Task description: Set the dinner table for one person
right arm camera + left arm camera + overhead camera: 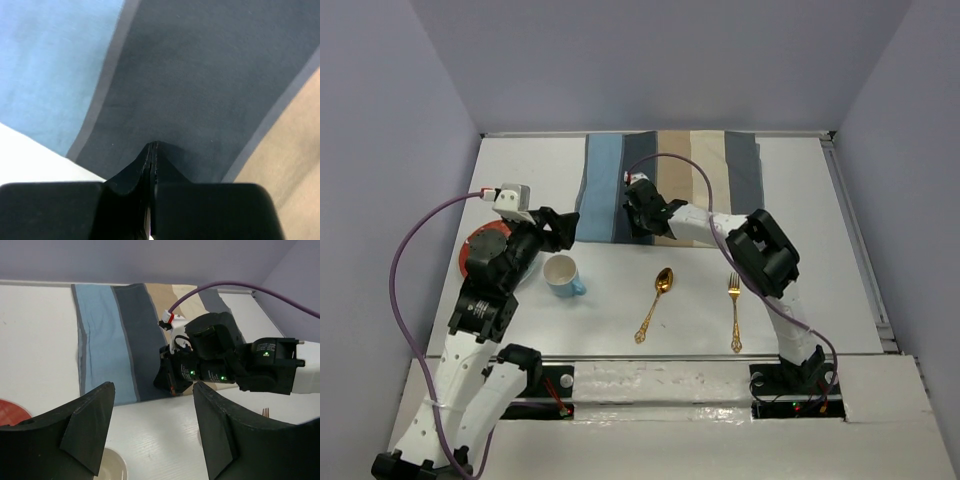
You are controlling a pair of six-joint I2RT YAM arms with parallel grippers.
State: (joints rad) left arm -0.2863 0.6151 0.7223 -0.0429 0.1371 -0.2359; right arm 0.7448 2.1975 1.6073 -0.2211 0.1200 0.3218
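Nearest the arm bases, on the white dinner table [620, 330] that fills the floor of the scene, lie the gold fork [734, 312] on the right and the gold spoon [655, 303] to its left, well apart and both pointing away; a little farther, left of the spoon, stands the blue mug [562, 275]; just beyond it the red plate [480, 247] is half hidden under the left arm; over the mug's far side hangs the left gripper [563, 228], its fingers [85, 435] released and spread with nothing between them; facing it, the right gripper [635, 222] has its fingertips [152, 146] clenched tight at the near edge of the striped placemat [670, 165], on the dark grey band; whether any cloth is pinched between them I cannot tell; the placemat lies at the far end of the table. The hazards, as I judge them: a hold on so thin an edge could slip, or the cloth could bunch instead of sliding, if it is pulled; a mat dragged nearer could shove the spoon or the mug; the two wrists are near each other, so a careless reach could knock them together or tip the mug. Count: one fork, one spoon, one mug, one plate, one placemat, two grippers.
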